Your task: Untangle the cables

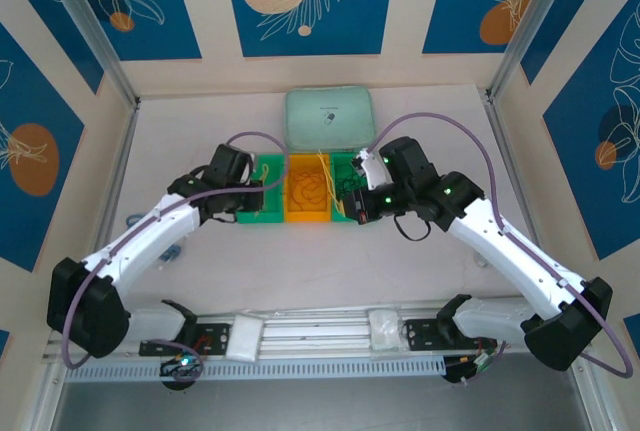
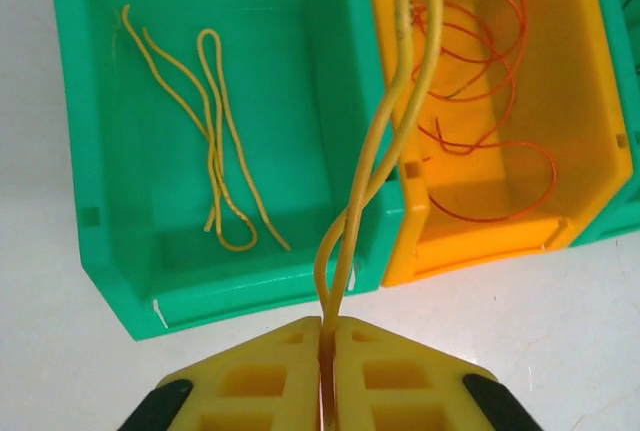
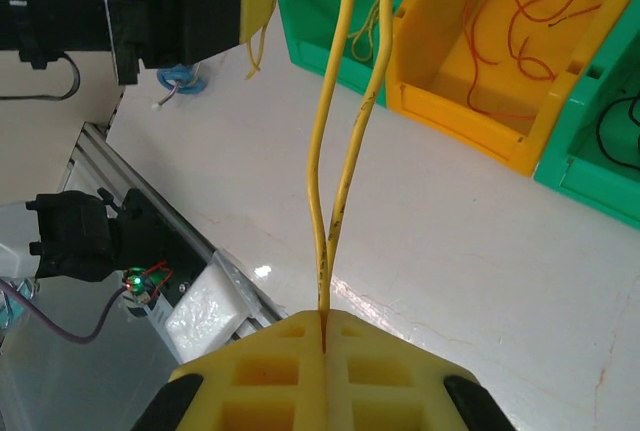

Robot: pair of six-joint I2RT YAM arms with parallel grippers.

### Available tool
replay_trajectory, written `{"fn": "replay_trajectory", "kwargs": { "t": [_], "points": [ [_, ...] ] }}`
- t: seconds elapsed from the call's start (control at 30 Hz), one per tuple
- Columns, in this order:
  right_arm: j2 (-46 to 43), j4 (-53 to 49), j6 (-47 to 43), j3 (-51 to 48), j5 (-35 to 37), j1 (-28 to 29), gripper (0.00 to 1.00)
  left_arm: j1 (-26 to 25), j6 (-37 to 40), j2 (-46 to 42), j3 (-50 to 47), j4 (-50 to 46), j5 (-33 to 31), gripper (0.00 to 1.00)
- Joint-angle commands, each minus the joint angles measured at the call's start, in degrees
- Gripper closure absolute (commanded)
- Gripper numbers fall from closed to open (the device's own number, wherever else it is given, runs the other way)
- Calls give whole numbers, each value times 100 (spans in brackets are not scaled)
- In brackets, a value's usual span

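Note:
My left gripper (image 2: 327, 328) is shut on a pale yellow cable (image 2: 398, 101). The cable rises in a folded loop over the wall between the left green bin (image 2: 90, 151) and the orange bin (image 2: 590, 101). More yellow cables (image 2: 215, 151) lie in the left green bin, and orange-red cables (image 2: 480, 101) lie in the orange bin. My right gripper (image 3: 323, 323) is shut on two yellow cable strands (image 3: 340, 131) that run up out of frame. A black cable (image 3: 610, 121) lies in the right green bin (image 3: 580, 181). From above, the left gripper (image 1: 262, 195) and right gripper (image 1: 353, 208) flank the bins.
A pale green lidded box (image 1: 329, 116) sits behind the three bins. A small blue item (image 3: 180, 79) lies on the white table (image 1: 300, 261) to the left. An aluminium rail (image 1: 310, 336) with the arm bases runs along the near edge.

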Motion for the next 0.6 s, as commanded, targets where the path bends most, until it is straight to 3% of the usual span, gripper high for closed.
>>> {"fn": "replay_trajectory", "kwargs": {
  "t": [0.0,0.13,0.37,0.57],
  "points": [
    [-85,71,-75,96,-103,-60,100,260,-106,194,82,366,597,87],
    [-84,138,-79,46,-166,-137,100,451,-201,645,75,867,1113,84],
    [-102,214,-62,-54,-265,-219,100,555,-285,1504,289,1448,1381,87],
    [-85,213,-67,-119,-316,-282,100,560,-243,1339,320,1519,1508,88]
  ]
}}
